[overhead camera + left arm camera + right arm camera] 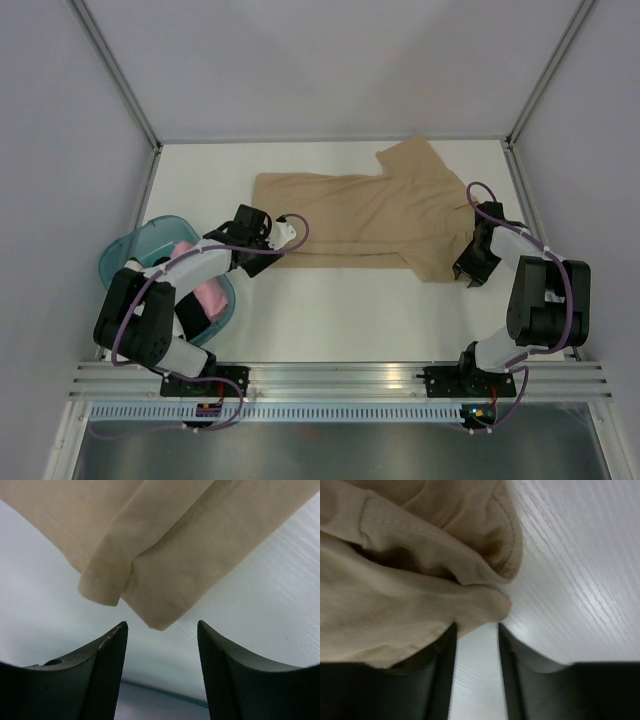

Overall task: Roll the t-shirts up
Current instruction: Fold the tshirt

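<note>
A tan t-shirt (370, 215) lies spread flat on the white table (340, 320), across its far middle. Its hem is to the left, and its collar and sleeves are to the right. One sleeve points to the far side and the other reaches toward the near right. The left gripper (290, 233) sits low at the shirt's near-left corner. In the left wrist view the left gripper (162, 630) is wide apart with nothing between its fingers (107, 670). Two stitched hem corners of the t-shirt (200, 540) lie just beyond the fingertips, with bare table showing in the gap. One corner is folded slightly over the other, and both rest flat on the surface. The right gripper (468, 270) is down at the near-right end of the shirt, by the sleeve and collar. In the right wrist view the right gripper (477, 630) stands at a narrower gap, with a strip of table visible between the fingers. Bunched, creased cloth of the t-shirt (395, 595) lies over the left-hand finger (442, 680), and a rounded fold sits right at the mouth of the gap. No cloth is seen pinched between the fingers. At the near left of the table, beside the left arm, stands a translucent teal basket (120, 255). It holds a pink bundle (212, 297) of fabric, partly hidden behind the arm's links.
</note>
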